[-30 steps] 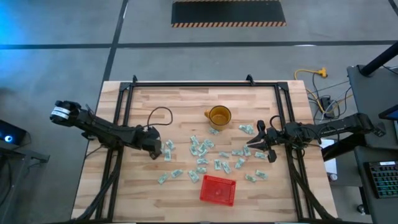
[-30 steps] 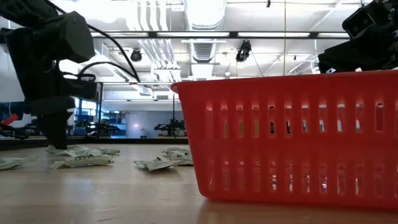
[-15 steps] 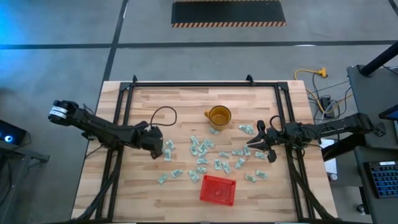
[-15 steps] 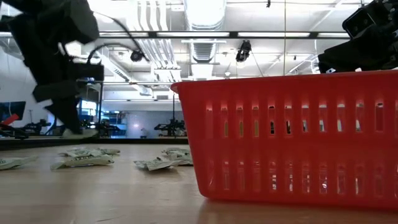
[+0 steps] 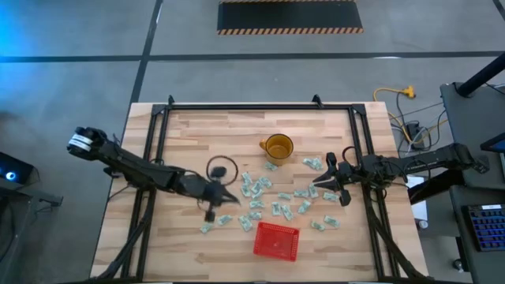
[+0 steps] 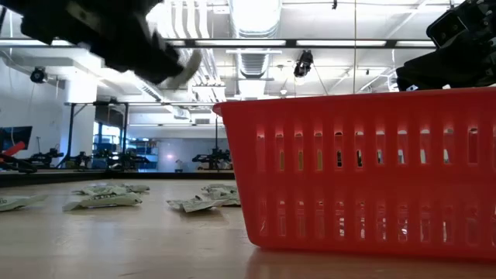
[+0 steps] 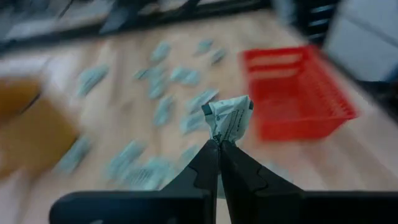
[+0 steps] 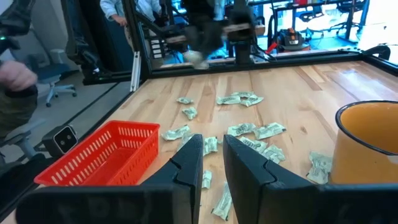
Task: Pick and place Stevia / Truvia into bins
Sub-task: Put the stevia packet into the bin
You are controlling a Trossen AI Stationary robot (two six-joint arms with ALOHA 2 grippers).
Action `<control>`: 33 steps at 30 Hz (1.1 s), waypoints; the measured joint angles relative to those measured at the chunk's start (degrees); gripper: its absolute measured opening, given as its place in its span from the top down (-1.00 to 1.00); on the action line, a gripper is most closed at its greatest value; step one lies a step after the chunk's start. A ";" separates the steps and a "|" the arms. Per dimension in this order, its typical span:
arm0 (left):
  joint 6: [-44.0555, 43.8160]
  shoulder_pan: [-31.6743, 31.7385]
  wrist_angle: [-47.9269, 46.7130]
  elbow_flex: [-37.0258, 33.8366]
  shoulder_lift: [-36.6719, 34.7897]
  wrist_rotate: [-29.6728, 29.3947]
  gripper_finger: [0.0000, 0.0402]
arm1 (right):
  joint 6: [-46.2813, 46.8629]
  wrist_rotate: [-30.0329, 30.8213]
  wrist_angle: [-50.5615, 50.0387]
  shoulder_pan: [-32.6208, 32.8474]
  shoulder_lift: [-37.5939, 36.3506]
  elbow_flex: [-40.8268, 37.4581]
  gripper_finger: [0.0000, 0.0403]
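Pinching one Stevia packet (image 7: pixel 229 119), left hand (image 7: pixel 219 147) clenched above table; right hand (image 8: pixel 213 155) slightly parted, empty

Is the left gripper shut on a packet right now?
Yes. The left gripper is shut on a packet: its fingers meet at the packet's lower edge, and the packet stands above them.

Overhead: wooden table, two arms, scattered packets.

Left gripper (image 5: pixel 215 197) is over the table's middle-left, just beside the packets (image 5: pixel 260 193) at the edge of the spread; its arm reaches in from the left edge. Right gripper (image 5: pixel 322 180) sits at the spread's right side, near the table's right rail. Yellow mug (image 5: pixel 278 147) stands at the far side of the packets. Red basket (image 5: pixel 276 241) lies near the front edge, a few packets just beside it.
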 joint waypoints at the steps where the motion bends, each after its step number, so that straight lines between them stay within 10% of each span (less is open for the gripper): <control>1: 1.75 -0.41 2.46 0.26 1.69 1.20 1.00 | 0.01 0.05 0.00 -0.01 0.00 0.00 0.72; 13: 9.16 -1.16 16.62 15.35 25.91 13.14 1.00 | 0.17 0.35 0.00 -0.02 0.50 0.00 0.72; 23: 9.21 -1.05 -2.77 30.08 35.63 17.35 0.98 | 0.17 0.34 -0.01 -0.02 1.03 0.00 0.72; 33: 9.25 -1.05 -2.90 30.92 35.86 16.77 0.47 | 0.41 -8.64 0.41 1.37 3.38 -0.02 0.72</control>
